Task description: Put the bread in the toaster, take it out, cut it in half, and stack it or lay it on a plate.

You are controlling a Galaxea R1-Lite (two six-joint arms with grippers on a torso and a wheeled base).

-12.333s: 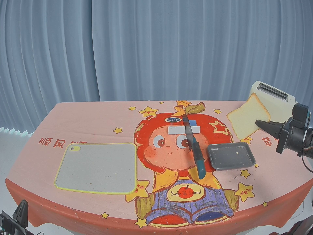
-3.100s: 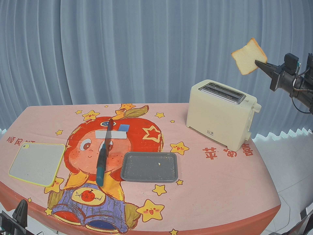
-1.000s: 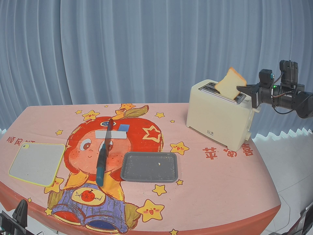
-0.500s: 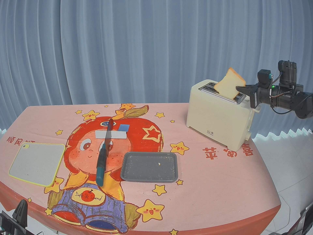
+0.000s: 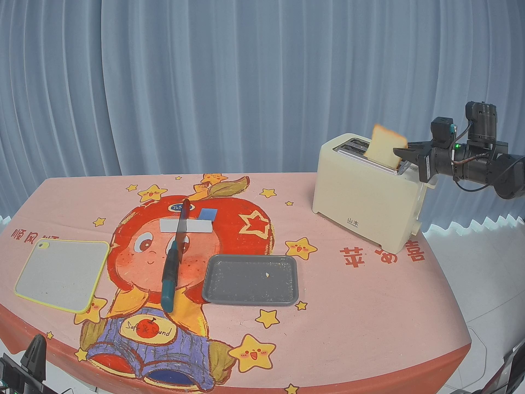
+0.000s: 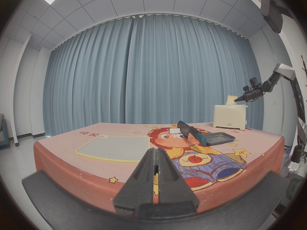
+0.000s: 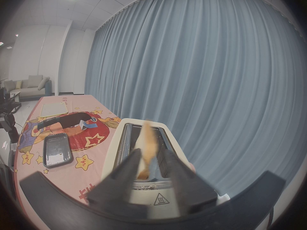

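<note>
Right fingers (image 7: 124, 173): apart, held level just above the toaster (image 5: 363, 192); the bread (image 5: 383, 146) stands between them, and we see no pinch on it

Left fingers (image 6: 145, 173): pressed together on nothing; low, off the near edge of the bench (image 5: 355, 302)

Bread: upright but leaning, its lower edge down at the slots beneath the right fingers and its upper part standing proud; it is blurred, and we cannot tell which of the two slots it is in

Other things: the knife (image 5: 172, 264), the plate (image 5: 250, 279) and the cutting board (image 5: 60, 273) lie well apart from the right fingers, over towards the left fingers; the knife is just beside the plate

Risk: we judge the slice may catch on the slot's rim because of its lean, and sit jammed or tip out over the toaster's side; a fingertip close to the crust could drag it askew when the arm draws off; a slice left half in would not toast evenly

Writing: a small mark on the toaster's front, a warning triangle on its end nearest the right fingers, red characters and a small oval label printed on the bench cloth; we leave all of it unread
</note>
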